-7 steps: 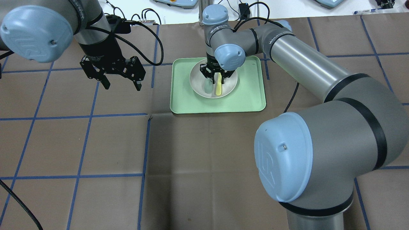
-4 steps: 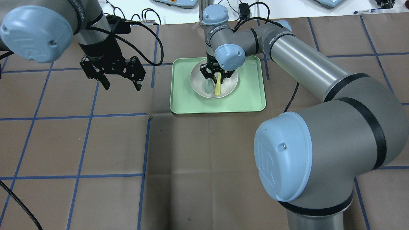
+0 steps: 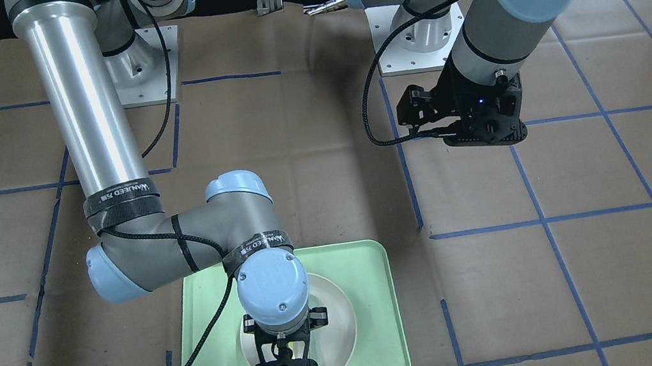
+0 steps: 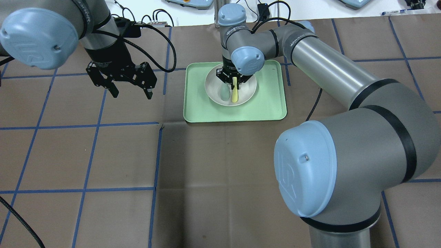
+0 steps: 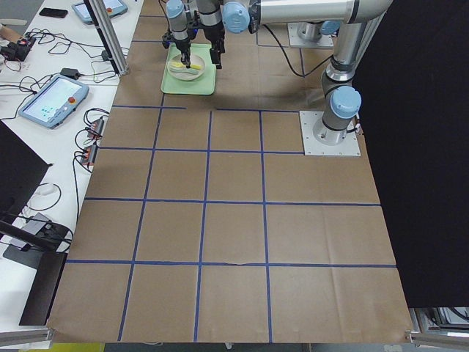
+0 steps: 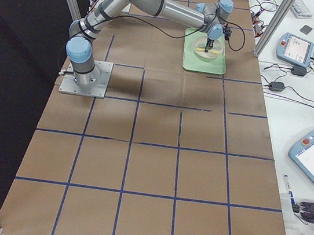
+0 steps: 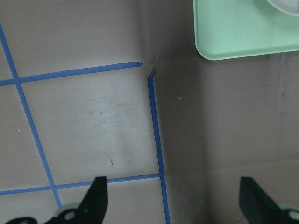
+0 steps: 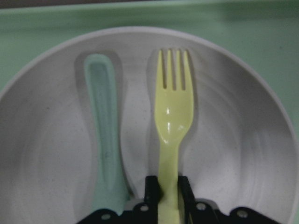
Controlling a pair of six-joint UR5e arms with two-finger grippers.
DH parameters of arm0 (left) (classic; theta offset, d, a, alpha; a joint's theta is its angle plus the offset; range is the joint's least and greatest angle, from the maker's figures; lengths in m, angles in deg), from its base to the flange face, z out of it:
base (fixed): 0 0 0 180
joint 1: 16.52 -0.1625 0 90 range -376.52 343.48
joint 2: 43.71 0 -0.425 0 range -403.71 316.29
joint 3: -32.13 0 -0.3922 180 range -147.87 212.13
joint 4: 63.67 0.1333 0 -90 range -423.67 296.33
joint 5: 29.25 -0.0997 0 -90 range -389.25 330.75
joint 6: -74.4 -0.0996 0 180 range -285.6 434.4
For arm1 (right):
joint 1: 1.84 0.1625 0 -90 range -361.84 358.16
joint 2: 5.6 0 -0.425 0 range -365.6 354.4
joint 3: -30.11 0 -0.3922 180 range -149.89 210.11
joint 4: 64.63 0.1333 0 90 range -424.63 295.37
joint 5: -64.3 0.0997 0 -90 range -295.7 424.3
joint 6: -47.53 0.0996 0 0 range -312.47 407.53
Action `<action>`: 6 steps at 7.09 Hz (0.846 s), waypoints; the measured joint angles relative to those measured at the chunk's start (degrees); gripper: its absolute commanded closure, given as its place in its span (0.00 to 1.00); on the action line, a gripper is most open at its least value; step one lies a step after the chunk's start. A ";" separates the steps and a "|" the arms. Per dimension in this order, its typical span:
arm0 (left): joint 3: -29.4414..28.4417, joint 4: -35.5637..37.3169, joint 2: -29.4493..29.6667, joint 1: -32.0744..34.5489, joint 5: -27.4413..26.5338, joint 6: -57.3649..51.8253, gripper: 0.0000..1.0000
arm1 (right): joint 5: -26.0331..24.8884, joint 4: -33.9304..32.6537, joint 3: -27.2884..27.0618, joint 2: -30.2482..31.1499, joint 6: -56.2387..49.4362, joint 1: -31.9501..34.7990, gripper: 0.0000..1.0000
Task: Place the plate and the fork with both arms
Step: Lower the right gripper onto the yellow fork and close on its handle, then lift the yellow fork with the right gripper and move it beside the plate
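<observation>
The off-white plate [image 4: 216,92] sits in the mint-green tray [image 4: 268,103]. The light-yellow fork [image 4: 234,94] lies in the plate, tines away from the robot, beside a grey-green spoon [image 8: 105,140]. My right gripper [image 4: 234,82] is down in the plate, shut on the fork's handle. The right wrist view shows its fingers [image 8: 152,189] pinching the fork [image 8: 174,116] against the plate [image 8: 243,140]. My left gripper [image 4: 131,90] hangs open and empty above the table, left of the tray. The left wrist view shows its gripper [image 7: 173,200] spread wide over bare paper.
Brown paper with blue tape lines covers the table [image 4: 120,155]. A corner of the tray [image 7: 233,32] shows in the left wrist view. The right arm's elbow [image 3: 118,265] is raised high above the table. Cables and pendants line the far edge.
My right gripper's fingers have drawn together onto the fork's handle. The left arm has barely moved.
</observation>
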 measured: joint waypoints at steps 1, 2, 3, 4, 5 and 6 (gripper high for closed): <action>0.02 0.00 -0.03 0.00 0.04 0.01 0.00 | 0.00 0.04 0.06 0.01 0.00 0.01 1.00; 0.04 0.00 -0.04 0.00 0.06 0.01 0.00 | 0.00 0.06 0.11 0.03 0.04 0.05 1.00; 0.14 0.00 -0.13 0.00 0.06 0.01 0.00 | 0.00 0.08 0.18 0.16 0.12 0.08 1.00; 0.40 0.00 -0.30 0.02 0.07 0.01 0.00 | 0.04 0.25 0.26 0.52 0.20 0.07 1.00; 0.66 0.00 -0.49 0.04 0.07 0.01 0.00 | 0.16 0.89 0.45 1.18 0.35 0.03 1.00; 0.74 0.00 -0.61 0.03 0.07 0.01 0.00 | 0.38 2.54 0.79 2.25 0.51 -0.02 1.00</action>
